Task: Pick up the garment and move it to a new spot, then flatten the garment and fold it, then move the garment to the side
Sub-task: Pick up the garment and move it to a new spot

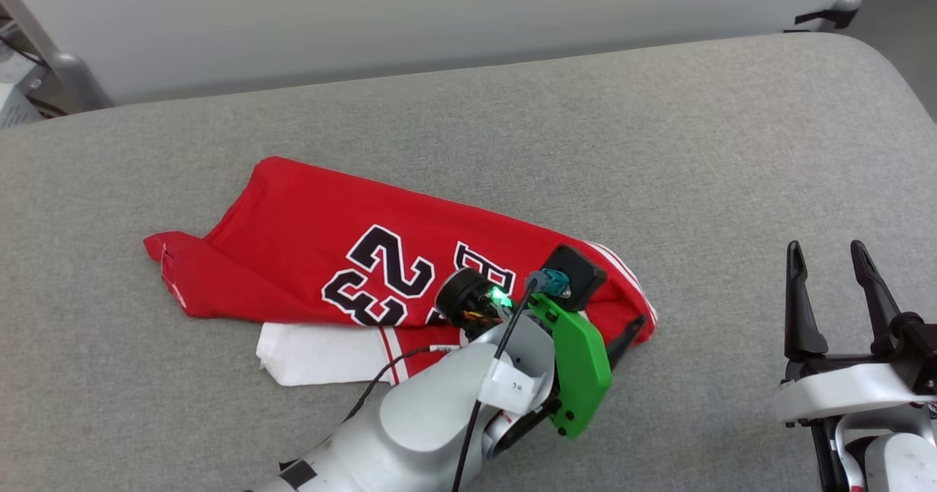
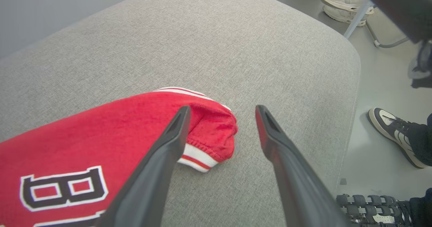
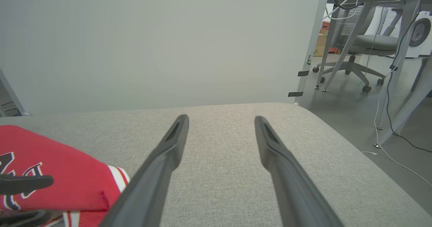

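On the left-of-middle part of the broad grey fabric-covered pad (image 1: 659, 148) lies the garment (image 1: 293, 214), a red jersey T-shirt folded into a long band. Its black-and-white block lettering (image 1: 381, 272) faces up, and a white sleeve (image 1: 307, 356) pokes out toward the pad's near edge. Above the pad, over the garment's striped-trim end, hangs the left gripper (image 2: 221, 109), its two long dark fingers spread apart with nothing clasped between them. By the pad's near right edge the right gripper (image 1: 826, 250) stands with fingers likewise parted and empty, over bare grey cloth, well apart from the garment.
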Tool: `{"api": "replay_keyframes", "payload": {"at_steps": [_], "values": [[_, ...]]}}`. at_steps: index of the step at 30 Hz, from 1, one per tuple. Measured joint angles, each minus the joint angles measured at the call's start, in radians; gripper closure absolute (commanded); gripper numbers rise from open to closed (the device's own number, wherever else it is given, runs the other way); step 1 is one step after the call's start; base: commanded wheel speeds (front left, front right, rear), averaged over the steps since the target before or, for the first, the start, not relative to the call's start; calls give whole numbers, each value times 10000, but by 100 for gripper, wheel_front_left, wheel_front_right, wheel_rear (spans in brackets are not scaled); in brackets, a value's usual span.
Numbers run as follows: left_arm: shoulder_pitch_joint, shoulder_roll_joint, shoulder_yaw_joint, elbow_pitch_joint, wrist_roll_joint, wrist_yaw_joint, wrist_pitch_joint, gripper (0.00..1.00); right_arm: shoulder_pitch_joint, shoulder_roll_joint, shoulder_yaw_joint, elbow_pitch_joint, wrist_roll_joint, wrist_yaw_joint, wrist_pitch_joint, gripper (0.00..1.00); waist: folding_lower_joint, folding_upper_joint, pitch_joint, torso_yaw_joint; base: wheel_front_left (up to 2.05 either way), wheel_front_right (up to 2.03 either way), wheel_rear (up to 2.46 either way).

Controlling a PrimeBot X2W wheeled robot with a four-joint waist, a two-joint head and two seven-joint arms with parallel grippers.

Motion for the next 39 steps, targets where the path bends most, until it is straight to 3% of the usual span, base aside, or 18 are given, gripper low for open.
{"api": "replay_keyframes", "payload": {"at_steps": [6, 14, 20, 25, 28, 31, 34, 39], "values": [[-38, 6, -27, 389, -458, 105, -1012, 0, 6, 19, 176, 63, 31, 0, 2, 0, 0, 0, 109, 161, 0, 0, 0], [-256, 138, 665, 748, -635, 397, -2700, 0, 202, 27, 228, 98, 21, 0, 2, 0, 0, 0, -285, 929, 0, 0, 0], [151, 1379, 1755, 90, -418, 968, -3256, 0, 622, 21, 267, 92, 13, 0, 2, 0, 0, 0, -862, 1562, 0, 0, 0], [1826, 2552, 3450, -2006, 397, 1446, -3262, 0, 907, -33, 387, 54, 50, 0, 2, 0, 0, 0, -1260, 2057, 0, 0, 0], [3171, 2832, 4437, -3057, 934, 1661, -3264, 0, 1030, -77, 470, 48, 104, 0, 0, 0, 0, 0, -1462, 2256, 0, 0, 0], [4394, 2874, 5239, -3777, 1528, 1670, -3262, 0, 1152, -88, 589, 50, 107, 0, 0, 0, 0, 0, -1628, 2390, 0, 0, 0], [5441, 2529, 6098, -4312, 1776, 1655, -3262, 0, 1258, -90, 681, 58, 134, 0, 0, 0, 0, -1, -1751, 2464, 0, 0, 0], [6541, 1967, 6700, -4646, 2823, 1289, -3264, 0, 1400, -86, 757, 56, 198, 0, 2, 0, 0, -1, -1801, 2482, 0, 0, 0]]}}
